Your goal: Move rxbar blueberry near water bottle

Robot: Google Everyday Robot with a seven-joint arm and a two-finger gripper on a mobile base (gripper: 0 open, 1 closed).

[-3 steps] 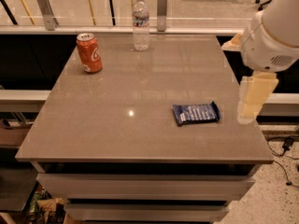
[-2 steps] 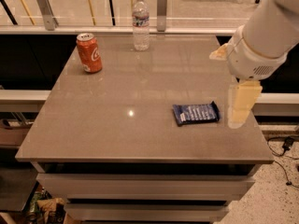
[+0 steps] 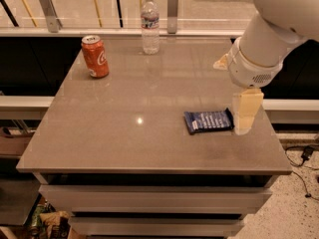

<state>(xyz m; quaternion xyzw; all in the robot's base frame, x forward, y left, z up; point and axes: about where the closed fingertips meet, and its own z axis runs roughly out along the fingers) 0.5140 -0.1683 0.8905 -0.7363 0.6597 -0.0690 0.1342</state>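
The rxbar blueberry [image 3: 208, 121], a flat dark blue wrapper with white lettering, lies on the grey table [image 3: 144, 148] at the right front. The water bottle [image 3: 150, 24], clear with a white cap and a label band, stands upright at the far edge of the table, left of the middle. My gripper [image 3: 246, 112] hangs from the white arm [image 3: 271, 39] and points down just to the right of the bar, close to its right end and low over the table.
An orange soda can [image 3: 95, 57] stands at the far left of the table. A railing with metal posts [image 3: 172, 4] runs behind the far edge. The table's right edge lies just right of the gripper. Cables [image 3: 304, 153] lie on the floor at right.
The arm has swung left over the table. The gripper has moved from beside the table's right edge to right next to the bar's right end. The bar, bottle and can have not moved.
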